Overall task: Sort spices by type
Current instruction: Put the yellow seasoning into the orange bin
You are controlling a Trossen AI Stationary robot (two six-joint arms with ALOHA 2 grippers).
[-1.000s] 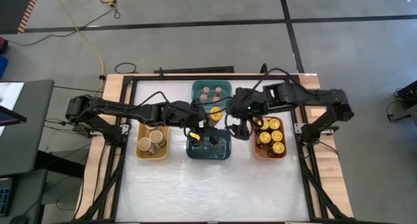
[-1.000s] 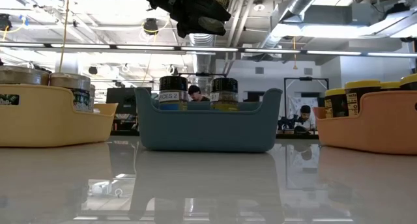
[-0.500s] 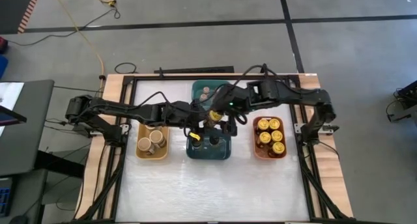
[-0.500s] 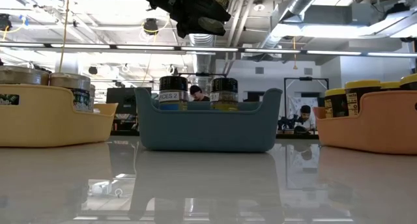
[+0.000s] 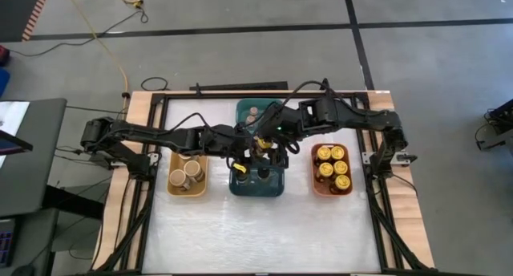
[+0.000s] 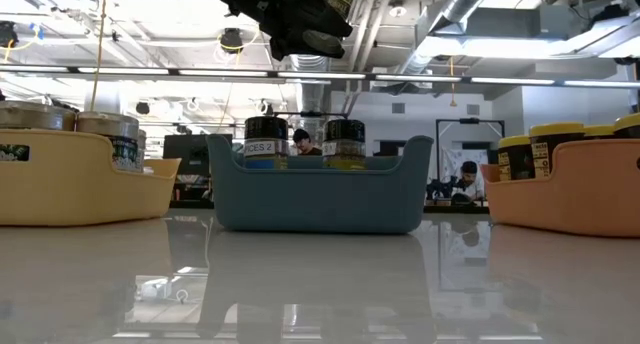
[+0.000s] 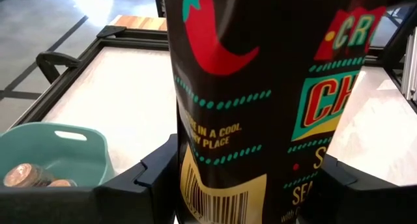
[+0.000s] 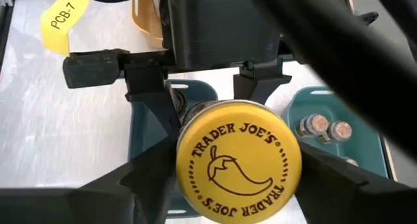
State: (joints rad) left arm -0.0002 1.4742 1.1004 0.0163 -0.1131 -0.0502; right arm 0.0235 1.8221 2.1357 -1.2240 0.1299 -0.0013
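Yellow-lidded chili jar (image 8: pixel 238 157): held aloft over the dark-blue bin (image 5: pixel 257 182), left gripper (image 5: pixel 244 150) clamped on its body. Right gripper (image 8: pixel 238 185): fingers either side of the lid, whether gripping could not be told. Orange bin (image 5: pixel 331 171) held five yellow-lidded jars.

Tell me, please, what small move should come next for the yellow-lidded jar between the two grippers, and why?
Probably the right gripper should finish closing on the jar. The left gripper holds its body over the dark-blue bin, and the right fingers stand on both sides of the lid. The orange bin holds matching jars.
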